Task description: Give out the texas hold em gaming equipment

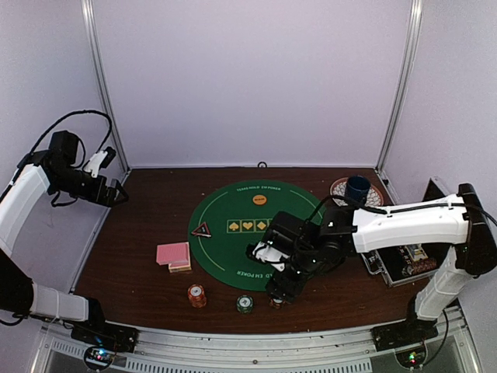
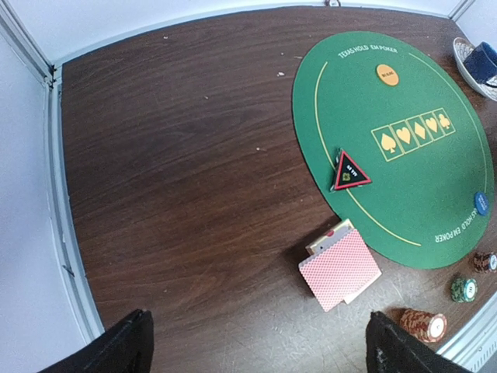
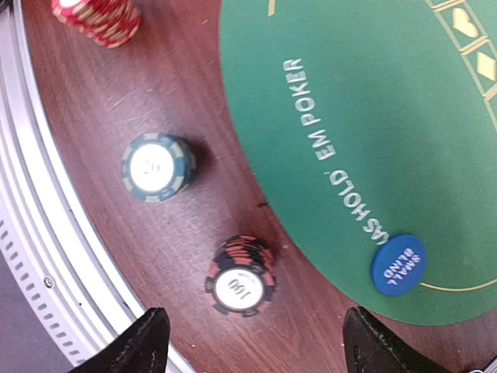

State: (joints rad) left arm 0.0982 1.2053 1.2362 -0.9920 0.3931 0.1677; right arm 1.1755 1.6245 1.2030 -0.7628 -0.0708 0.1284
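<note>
Right gripper (image 3: 252,322): pointing down at the near edge of the table (image 1: 140,233), fingers spread wide and holding nothing. A black-and-red chip stack (image 3: 241,278) stands upright on the wood just under the gap between them, touching neither finger.

Left gripper (image 2: 258,318): raised at the table's 9 o'clock side, well apart from every piece, fingers fully spread and empty.

Positions below are read from the top view, with the round green mat (image 1: 233,206) as the dial and 6 o'clock at the near edge.
- Just off the mat's rim, three upright chip stacks stand in a row on bare wood. The black-and-red one is between 5 and 6 o'clock, the green chip stack (image 1: 245,303) at 6 o'clock and the orange-red chip stack (image 1: 197,295) at 7 o'clock, each apart from the next.
- The blue button (image 3: 398,264) lies flat on the mat just inside its near rim, beside the end of the printed lettering.
- The pink-backed cards (image 1: 173,255) lie off the mat at 8 o'clock in a skewed pile.
- The triangle marker (image 1: 201,230), black with a red edge, lies on the mat just inside the rim at 9 o'clock.
- The orange button (image 1: 259,200) lies flat on the mat at 12 o'clock.
- A case (image 1: 404,260) sits at 3 o'clock, partly under the right arm.
- A blue mug (image 1: 358,187) stands on a patterned plate (image 1: 339,186) at 2 o'clock.
</note>
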